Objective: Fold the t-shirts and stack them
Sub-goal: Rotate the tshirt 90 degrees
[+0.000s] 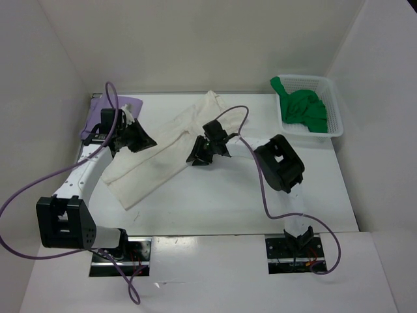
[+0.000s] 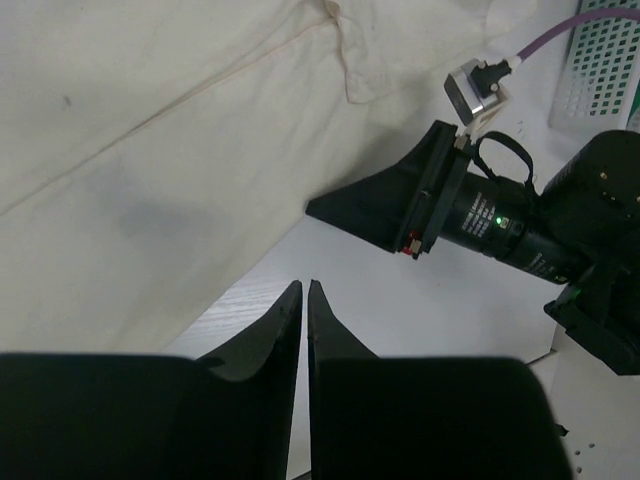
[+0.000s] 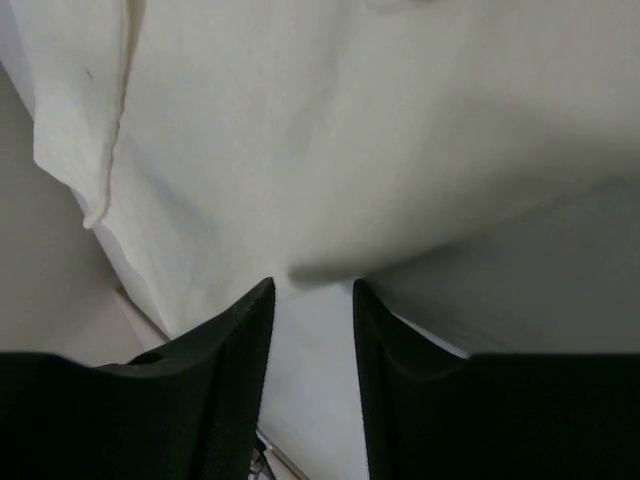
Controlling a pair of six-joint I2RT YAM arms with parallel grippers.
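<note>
- Presently nothing is lying stacked: the cream t-shirt (image 1: 156, 163) is stretching across mid-table, apparently only half folded.
- The lavender t-shirt (image 1: 130, 103) is sitting far left; the green t-shirt (image 1: 303, 107) is waiting in the far-right basket (image 1: 337, 117).
- The left gripper (image 2: 303, 288) is hovering nearly closed and empty; the right gripper (image 3: 312, 285), jaws slightly parted, is holding nothing.

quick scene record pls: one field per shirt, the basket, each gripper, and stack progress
cream t-shirt: spread diagonally on the table, partly folded
lavender t-shirt: far left corner, partly hidden by the left arm
green t-shirt: bunched inside the basket
basket: white mesh, far right corner
left gripper: shut, holding nothing, over bare table beside the cream shirt's edge
right gripper: open, at the cream shirt's edge
stack: none yet
</note>
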